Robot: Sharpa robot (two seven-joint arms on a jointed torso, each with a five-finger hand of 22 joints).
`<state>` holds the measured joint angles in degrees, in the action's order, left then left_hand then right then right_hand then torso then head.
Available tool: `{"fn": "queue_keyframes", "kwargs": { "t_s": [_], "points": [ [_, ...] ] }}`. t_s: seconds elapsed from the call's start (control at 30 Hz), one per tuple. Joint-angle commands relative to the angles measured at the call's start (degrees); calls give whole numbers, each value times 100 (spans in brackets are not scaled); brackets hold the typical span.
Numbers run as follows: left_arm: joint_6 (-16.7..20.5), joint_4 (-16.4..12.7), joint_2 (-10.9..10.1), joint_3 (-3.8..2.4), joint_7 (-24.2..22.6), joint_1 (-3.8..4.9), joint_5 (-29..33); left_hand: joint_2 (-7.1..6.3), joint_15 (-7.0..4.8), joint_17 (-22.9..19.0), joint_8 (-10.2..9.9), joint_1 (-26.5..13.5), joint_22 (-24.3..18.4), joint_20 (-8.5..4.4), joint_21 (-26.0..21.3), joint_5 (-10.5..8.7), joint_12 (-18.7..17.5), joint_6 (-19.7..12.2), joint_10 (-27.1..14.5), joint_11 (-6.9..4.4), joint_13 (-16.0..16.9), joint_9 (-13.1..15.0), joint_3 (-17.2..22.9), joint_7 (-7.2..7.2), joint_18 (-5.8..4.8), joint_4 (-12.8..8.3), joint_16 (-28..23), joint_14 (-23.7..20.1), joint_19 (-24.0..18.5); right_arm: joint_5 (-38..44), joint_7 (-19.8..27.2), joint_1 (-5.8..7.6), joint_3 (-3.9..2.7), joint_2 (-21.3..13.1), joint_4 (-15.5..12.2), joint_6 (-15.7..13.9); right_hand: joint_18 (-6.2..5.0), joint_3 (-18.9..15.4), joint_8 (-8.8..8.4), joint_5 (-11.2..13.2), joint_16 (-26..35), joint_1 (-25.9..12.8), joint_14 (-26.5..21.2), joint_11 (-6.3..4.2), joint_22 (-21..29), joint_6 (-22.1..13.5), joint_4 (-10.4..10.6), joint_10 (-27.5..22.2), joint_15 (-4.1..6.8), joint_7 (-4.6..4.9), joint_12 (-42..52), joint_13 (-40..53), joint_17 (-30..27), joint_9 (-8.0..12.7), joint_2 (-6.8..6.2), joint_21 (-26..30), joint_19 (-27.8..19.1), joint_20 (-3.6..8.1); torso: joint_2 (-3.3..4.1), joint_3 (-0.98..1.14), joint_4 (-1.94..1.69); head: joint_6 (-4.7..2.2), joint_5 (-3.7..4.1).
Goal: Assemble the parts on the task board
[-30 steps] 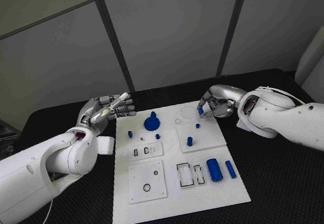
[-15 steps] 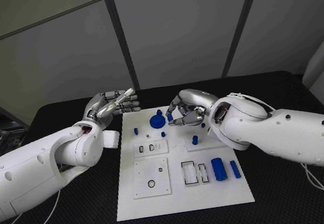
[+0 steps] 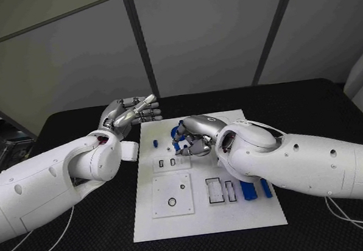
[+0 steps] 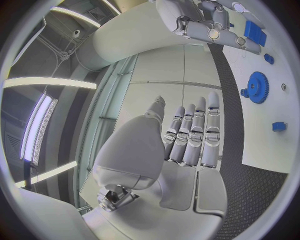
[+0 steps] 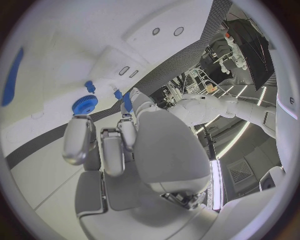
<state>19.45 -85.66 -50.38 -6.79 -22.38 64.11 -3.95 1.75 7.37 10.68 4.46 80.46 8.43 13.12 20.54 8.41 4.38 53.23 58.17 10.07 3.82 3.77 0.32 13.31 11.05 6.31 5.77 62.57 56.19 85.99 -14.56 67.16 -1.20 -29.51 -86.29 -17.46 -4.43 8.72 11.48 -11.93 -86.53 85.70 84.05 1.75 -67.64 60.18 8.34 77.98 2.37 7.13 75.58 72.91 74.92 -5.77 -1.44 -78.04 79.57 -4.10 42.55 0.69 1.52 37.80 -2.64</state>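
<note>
- My right hand (image 3: 194, 137) has moved across the board (image 3: 208, 217) toward my left side. A second ago it was near the board's far right corner. Now it sits over the far middle, right by the blue gear (image 5: 84, 105).
- Its fingers are curled in, and a small blue peg (image 5: 127, 101) sits between the fingertips, so I am holding it.
- My left hand (image 3: 128, 117) stays up beside the board's far left corner. Its fingers are straight and spread a little, and it holds nothing.
- The gear lies on the far part of the board, now partly hidden behind my right hand.
- Two long blue pieces (image 3: 256, 189) lie near my right arm, as before.
</note>
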Motion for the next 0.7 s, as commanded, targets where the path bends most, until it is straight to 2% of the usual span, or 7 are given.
{"fn": "queue_keyframes", "kwargs": {
  "t_s": [0.03, 0.07, 0.17, 0.37, 0.53, 0.7],
  "points": [
    [-22, 12, 37, -6, -27, 12, -25, 69, -2, 10, -20, -4, -8, -14, -27, -36, -32, 14, 6, 28, 7, -1, -4, 15, -69, -31, -21, -38, -45, 281, -185, -73, 21, 73, 41, 107, -1, 35, 73, -30, 18, -56, 446, -35, 10, 137, -18, 0, 23, -106, -29, 15, 827, -59, 10, -9, 5, 48, 6, 18, 2, 27, -33],
    [-17, 16, 44, -6, -28, 12, -25, 70, -2, 10, -21, 1, -9, -14, -27, -35, -32, 14, 7, 27, 7, -1, -3, 15, -69, -35, -23, -39, -46, 292, -189, -90, 24, 88, 51, 116, -1, 35, 73, -30, 18, -56, 446, -35, 10, 137, -18, 0, 23, -106, -29, 15, 827, -59, 10, -9, 5, 48, 8, 20, 6, 31, -33],
    [-1, 21, 51, -6, -29, 12, -25, 70, -1, 10, -21, 2, -9, -14, -27, -35, -32, 14, 7, 27, 7, -1, -2, 15, -70, -36, -25, -41, -46, 316, -199, -126, 30, 127, 86, 149, 0, 36, 73, -41, 17, -64, 447, -35, 8, 135, -19, 8, 23, -106, -21, 24, 830, -58, 3, -10, 6, 49, 7, 4, -5, 49, -29],
    [45, 15, 35, -6, -23, 12, -25, 70, -1, 11, -21, 4, -9, -14, -28, -35, -33, 15, 6, 27, 7, -1, -2, 15, -70, -38, -26, -42, -47, 387, -235, -184, 37, 234, 183, 182, -1, 37, 73, -50, 18, -75, 447, -35, 12, 132, -18, 11, 24, -105, -20, 27, 828, -57, -2, -8, 5, 49, 1, 9, -3, 67, -62],
    [50, 0, 26, -6, -22, 12, -25, 74, 1, 12, -22, 13, -10, -13, -29, -35, -34, 16, 6, 28, 6, -1, 2, 16, -70, -46, -34, -51, -51, 461, -230, -225, 41, 302, 292, 222, -1, 37, 73, -50, 18, -75, 447, -35, 12, 132, -18, 11, 24, -105, -20, 27, 828, -57, -2, -8, 5, 49, 1, 2, -5, 76, -54],
    [47, -17, 21, -6, -22, 12, -26, 74, 1, 12, -22, 13, -10, -13, -29, -35, -34, 16, 6, 28, 6, -1, 2, 16, -70, -46, -34, -51, -51, 484, -205, -262, 42, 318, 356, 276, 0, 39, 73, -58, 19, -83, 446, -35, 9, 130, -17, 13, 24, -104, -19, 28, 827, -56, -5, -9, 6, 49, 1, 3, 1, 79, -66]
  ]
}}
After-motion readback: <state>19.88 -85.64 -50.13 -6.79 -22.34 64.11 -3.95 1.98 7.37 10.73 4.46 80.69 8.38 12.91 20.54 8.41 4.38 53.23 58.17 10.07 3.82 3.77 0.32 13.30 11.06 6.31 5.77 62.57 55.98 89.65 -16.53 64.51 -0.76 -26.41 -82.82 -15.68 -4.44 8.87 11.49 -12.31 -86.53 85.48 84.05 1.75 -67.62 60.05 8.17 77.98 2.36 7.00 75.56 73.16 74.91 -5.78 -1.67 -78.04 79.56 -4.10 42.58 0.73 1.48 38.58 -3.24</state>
